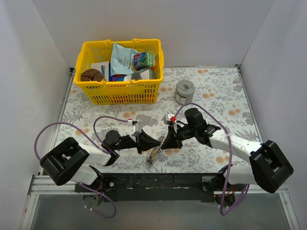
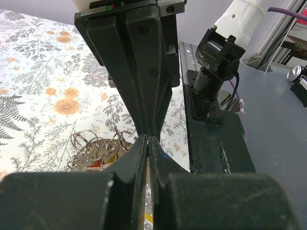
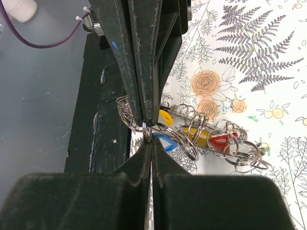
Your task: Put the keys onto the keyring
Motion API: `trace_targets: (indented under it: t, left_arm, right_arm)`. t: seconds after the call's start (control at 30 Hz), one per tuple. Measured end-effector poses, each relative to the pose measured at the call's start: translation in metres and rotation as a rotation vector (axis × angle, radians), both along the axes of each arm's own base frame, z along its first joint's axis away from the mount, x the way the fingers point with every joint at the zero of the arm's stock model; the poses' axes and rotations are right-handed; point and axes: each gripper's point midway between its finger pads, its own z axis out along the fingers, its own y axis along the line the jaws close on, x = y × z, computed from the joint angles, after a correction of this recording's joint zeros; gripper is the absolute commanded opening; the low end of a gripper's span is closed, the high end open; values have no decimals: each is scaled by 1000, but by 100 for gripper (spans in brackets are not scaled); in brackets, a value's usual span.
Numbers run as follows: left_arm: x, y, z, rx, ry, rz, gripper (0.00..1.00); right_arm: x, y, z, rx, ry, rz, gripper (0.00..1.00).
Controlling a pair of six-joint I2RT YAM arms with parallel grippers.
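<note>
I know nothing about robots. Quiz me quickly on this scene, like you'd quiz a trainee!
1. True or false: the left gripper and right gripper meet tip to tip, jaws shut.
2. Where are the keys? A) stuck to the side wall; B) beneath the grippers' tips, near the front edge of the table; C) hanging from a cable.
3. Fill in: the colour of the basket is ____.
Key: 1 true; 2 B; 3 yellow.
</note>
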Motion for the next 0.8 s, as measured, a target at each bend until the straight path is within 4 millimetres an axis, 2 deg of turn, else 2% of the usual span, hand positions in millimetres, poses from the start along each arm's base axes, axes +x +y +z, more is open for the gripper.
trace_targets:
  t: [0.5,0.63,0.8]
  left_arm:
    - [1,1,0,-1,12,1,0]
    - [2,1,0,-3,11,6,0]
    - [2,1,0,-2,11,7,0]
  right_arm:
    - [0,8,-5,26,28,-12,1]
    - [1,8,-4,26,36,-25,12]
    - [3,7,-5,16,11,-52,31]
